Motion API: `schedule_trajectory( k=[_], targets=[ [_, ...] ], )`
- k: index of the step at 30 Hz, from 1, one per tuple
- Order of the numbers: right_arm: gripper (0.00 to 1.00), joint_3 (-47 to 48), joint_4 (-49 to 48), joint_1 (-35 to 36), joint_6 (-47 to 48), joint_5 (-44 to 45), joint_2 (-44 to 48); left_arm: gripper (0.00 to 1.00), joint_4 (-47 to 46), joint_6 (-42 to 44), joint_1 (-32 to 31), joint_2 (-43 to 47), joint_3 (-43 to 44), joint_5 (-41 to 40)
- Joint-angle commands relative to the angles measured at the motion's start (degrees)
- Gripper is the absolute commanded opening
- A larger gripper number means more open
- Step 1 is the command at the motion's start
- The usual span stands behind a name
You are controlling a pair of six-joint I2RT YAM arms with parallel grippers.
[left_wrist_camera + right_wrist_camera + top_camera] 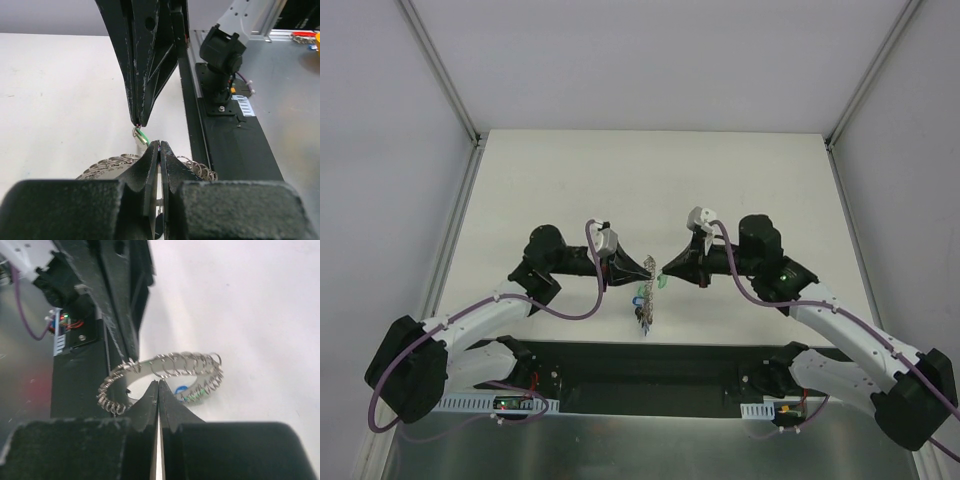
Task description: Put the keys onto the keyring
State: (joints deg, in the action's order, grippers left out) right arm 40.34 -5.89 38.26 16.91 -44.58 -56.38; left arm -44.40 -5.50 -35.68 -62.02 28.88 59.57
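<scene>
Keyring [172,365] is held between the two arms, its rim pinched by the closed left gripper [159,146]. Right gripper [139,121], clamped on a green key [142,135], stands just beside that rim, with the key hanging down alongside it.

Top view evenly, softly lit; table [720,170] bright, only faint shadows cast. Left wrist view crisp at mid-range, foreground softened. Right wrist view blurred throughout, left edge smeared, table washed out toward top; glints caught on keyring [170,364].
</scene>
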Motion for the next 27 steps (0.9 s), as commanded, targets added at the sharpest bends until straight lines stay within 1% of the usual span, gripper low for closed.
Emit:
schedule_trajectory(
  k=[1,2,3,5,6,8,9,11,14,16,19,20,22,23,25,26,27],
  targets=[
    [0.01,-1.05,4.82,-1.52,-3.63,12.39,1.89,0.0,-5.77,-0.56,-0.53,2.69,-0.4,-6.21],
    [0.01,-1.83,5.62,-1.96,-5.38,14.41,1.89,0.0,-7.61,-1.0,-0.53,3.04,-1.71,-7.53],
    [0.01,-2.19,8.15,-2.31,-6.35,18.0,1.71,0.0,-12.59,-1.53,-0.53,3.48,-5.12,-10.59],
    [0.01,-2.37,11.32,-3.45,-9.07,21.44,1.19,0.0,-17.19,-3.11,-0.53,3.66,-8.65,-13.24],
    [0.01,-2.28,15.17,-3.8,-10.13,25.73,0.31,0.0,-19.91,-3.2,-0.53,4.01,-11.19,-14.64],
    [0.01,-1.76,21.23,-4.95,-12.67,28.74,-0.57,0.0,-21.33,-2.77,-0.53,4.36,-14.01,-15.71],
    [0.01,-1.75,22.92,-5.39,-13.64,31.72,-1.01,0.0,-21.77,-2.24,-0.44,5.06,-14.9,-16.93],
    [0.01,-1.84,26.61,-5.74,-15.14,33.76,-1.27,0.0,-22.48,-0.4,-0.44,5.85,-16.92,-18.17],
    [0.01,-1.67,29.17,-6.62,-18.47,38.15,-3.9,0.0,-23.45,2.41,-0.44,7.61,-19.82,-21.33],
    [0.01,-0.79,29.01,-6.97,-19.63,38.95,-7.84,0.0,-24.93,3.91,-0.44,8.32,-21.23,-23.26],
    [0.01,-0.52,24.01,-6.97,-20.16,39.92,-12.07,0.0,-25.64,4.97,-0.44,9.19,-23.34,-24.15],
    [0.01,-0.61,19.82,-6.97,-20.07,39.66,-14.7,0.0,-25.73,4.97,-0.44,9.54,-24.13,-24.24],
    [0.01,-1.66,14.62,-6.97,-20.59,39.83,-17.0,0.0,-25.73,6.55,-0.44,10.51,-24.92,-24.5],
    [0.01,-2.19,9.02,-6.97,-20.68,39.48,-18.92,0.0,-25.56,6.9,-0.44,11.3,-25.62,-24.68],
    [0.01,-4.29,2.33,-6.97,-20.77,39.13,-20.43,0.0,-25.38,7.69,-0.44,11.92,-26.33,-24.94],
    [0.01,-4.91,-3.63,-6.88,-20.69,38.95,-21.74,0.0,-24.95,8.13,-0.44,12.62,-26.86,-25.2],
    [0.01,-5.44,-6.47,-6.71,-20.25,38.95,-22.36,0.0,-24.6,8.66,-0.44,12.89,-27.04,-25.21]
  ],
)
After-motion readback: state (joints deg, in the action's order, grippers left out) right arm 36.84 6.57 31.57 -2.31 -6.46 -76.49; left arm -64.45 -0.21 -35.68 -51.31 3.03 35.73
